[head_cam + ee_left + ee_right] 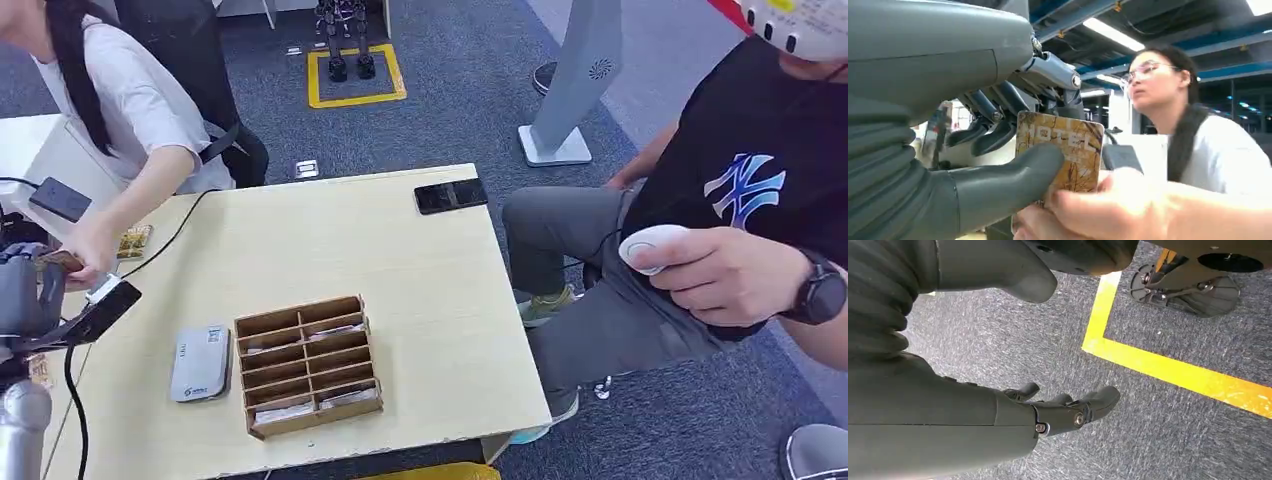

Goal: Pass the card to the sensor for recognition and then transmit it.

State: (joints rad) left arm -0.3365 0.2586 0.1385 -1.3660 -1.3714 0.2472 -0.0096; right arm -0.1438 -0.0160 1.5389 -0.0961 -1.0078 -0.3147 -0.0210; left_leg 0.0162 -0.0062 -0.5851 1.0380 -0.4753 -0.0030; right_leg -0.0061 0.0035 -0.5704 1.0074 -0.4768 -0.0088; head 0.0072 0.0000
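A gold-brown hotel card [1068, 150] is pinched between the thumb and fingers of my left hand [998, 150]. A person's hand [1108, 210] grips the card's lower part. In the head view my left hand [25, 290] is off the table's left edge, and the person's hand [85, 258] reaches the card [60, 260] there. A grey card sensor [200, 362] lies flat on the table, left of a cardboard slotted box [308, 362] holding cards. My right hand [1063, 410] hangs over carpet, fingers apart and holding nothing.
A black device [100, 312] sits by my left hand with cables trailing. A black phone [450, 195] lies at the wooden table's [400, 280] far right edge. A seated person [740, 200] on the right holds a white remote [650, 245]. More cards [133, 240] lie at far left.
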